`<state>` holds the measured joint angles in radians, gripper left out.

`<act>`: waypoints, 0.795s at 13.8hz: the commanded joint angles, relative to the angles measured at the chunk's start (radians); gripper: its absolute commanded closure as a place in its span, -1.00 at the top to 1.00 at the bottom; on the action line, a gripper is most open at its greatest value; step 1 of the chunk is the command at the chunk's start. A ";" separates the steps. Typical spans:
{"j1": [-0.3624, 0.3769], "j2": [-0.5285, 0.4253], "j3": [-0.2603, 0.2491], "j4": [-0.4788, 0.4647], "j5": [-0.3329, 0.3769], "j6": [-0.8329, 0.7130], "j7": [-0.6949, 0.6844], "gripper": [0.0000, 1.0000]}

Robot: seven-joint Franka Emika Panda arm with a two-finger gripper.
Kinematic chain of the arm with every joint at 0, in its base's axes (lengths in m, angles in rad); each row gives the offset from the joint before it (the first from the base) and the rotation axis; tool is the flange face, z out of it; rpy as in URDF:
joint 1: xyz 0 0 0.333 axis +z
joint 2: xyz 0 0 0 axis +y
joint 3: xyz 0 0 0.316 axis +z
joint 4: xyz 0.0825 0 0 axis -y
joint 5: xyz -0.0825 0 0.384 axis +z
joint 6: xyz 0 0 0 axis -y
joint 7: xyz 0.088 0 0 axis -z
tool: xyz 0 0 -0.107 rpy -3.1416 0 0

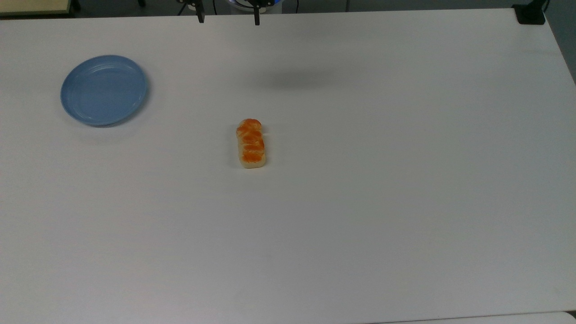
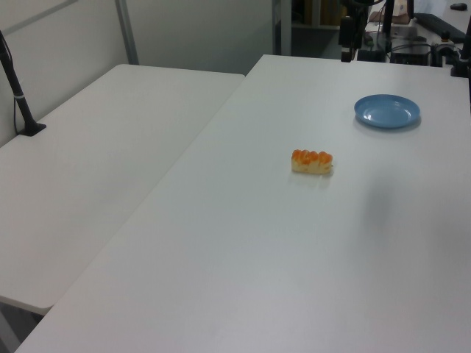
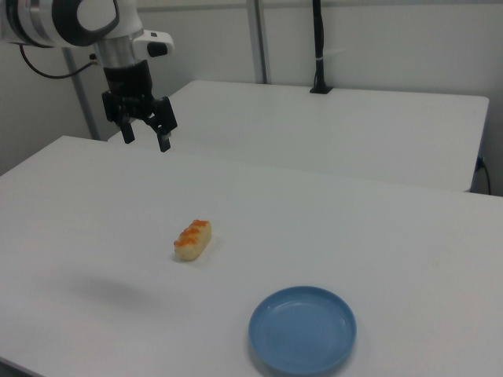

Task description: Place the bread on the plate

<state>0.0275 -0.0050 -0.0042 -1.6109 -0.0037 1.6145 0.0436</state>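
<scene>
I see the robot's black two-finger hand [image 3: 146, 139] hanging high above the white counter [image 1: 360, 202], its fingers [image 3: 165, 144] spread apart and holding nothing. That looks to me like a start pose: nothing gripped, the approach not yet begun.

The small oblong loaf of bread with cream sides and a glossy orange-brown segmented top [image 1: 251, 143] lies flat near the middle of the counter, top side up. In the top view its long axis runs from 12 to 6 o'clock, so I judge the fingers should close across its short width. The round light-blue shallow plate with a raised rim [image 1: 104, 90] sits well apart from it, toward 10 o'clock from the bread in the top view, with nothing on it.

The right view gives me the whole hand and wrist and shows that it hangs well above the counter, away from the bread toward 11 o'clock. The top view shows me just the two fingertips at its 12 o'clock edge, but it lays out the bare path from bread to plate plainly. The left view shows a second white table [image 2: 110, 147] abutting the counter.
</scene>
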 commanded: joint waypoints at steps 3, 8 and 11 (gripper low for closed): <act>-0.020 -0.010 -0.006 0.019 -0.001 -0.056 -0.027 1.00; -0.018 -0.004 -0.006 0.019 -0.001 -0.048 -0.030 1.00; -0.012 0.006 -0.003 0.019 -0.001 -0.033 -0.031 1.00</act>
<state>0.0050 -0.0068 -0.0051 -1.6063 -0.0048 1.5950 0.0372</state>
